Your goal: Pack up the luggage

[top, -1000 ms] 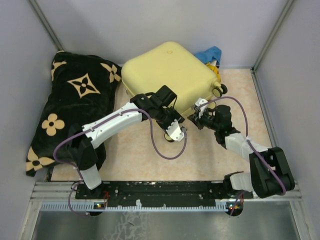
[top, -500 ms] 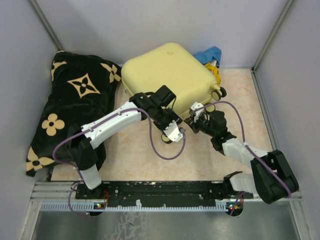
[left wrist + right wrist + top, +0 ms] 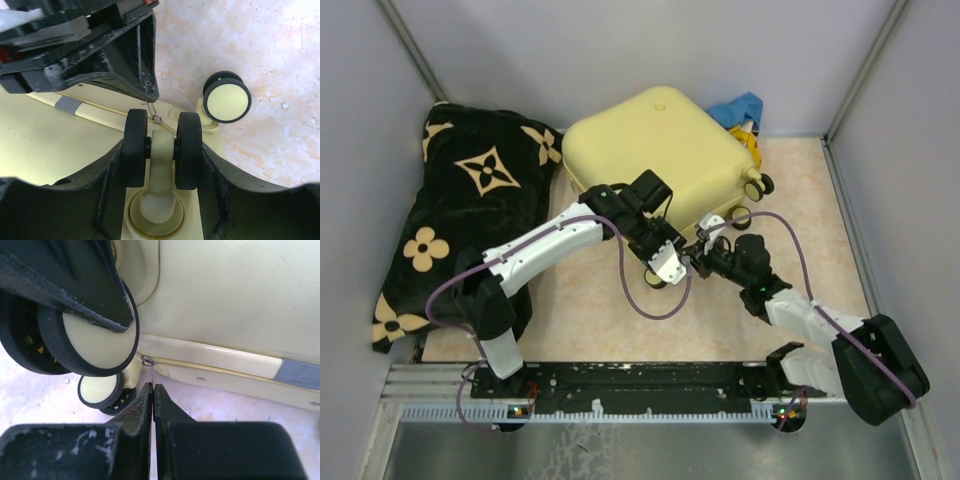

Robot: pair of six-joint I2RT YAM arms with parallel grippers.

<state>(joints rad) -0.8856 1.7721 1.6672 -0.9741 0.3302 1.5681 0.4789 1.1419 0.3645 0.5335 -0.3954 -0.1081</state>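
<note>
Surface: peach marbled tabletop [image 3: 590, 325], black mounting rail [image 3: 650, 378] along the bottom edge of the top view.
Left gripper [image 3: 162, 150]: centre of the top view, at the suitcase's near edge. Fingers [image 3: 112, 180] clamped around a twin caster [image 3: 161, 145], one on the outside of each black tyre, no gap visible.
Right gripper [image 3: 151, 390]: just right of the left one, tips nearly meeting it. Fingers pressed together, pinching the thin metal zip pull [image 3: 146, 360] that hangs from the slider.
Zip [image 3: 215, 370]: runs along the shell seam toward the right of the right wrist view. Looks fully done up on the stretch in view.
Second caster [image 3: 227, 100]: upper right of the left wrist view, cream hub face-on, sticking out sideways from the suitcase's edge, free of both grippers.
Luggage [image 3: 660, 150]: pale yellow hard shell, closed, lying flat in the upper centre of the top view, wheeled edge toward lower right.
Blanket [image 3: 460, 210]: black with tan flowers, heaped at left, touching the luggage's left corner.
Blue cloth [image 3: 740, 108]: bunched behind the luggage's upper right corner, some yellow in it, partly hidden.
Walls [image 3: 620, 45]: plain grey panels on three sides.
</note>
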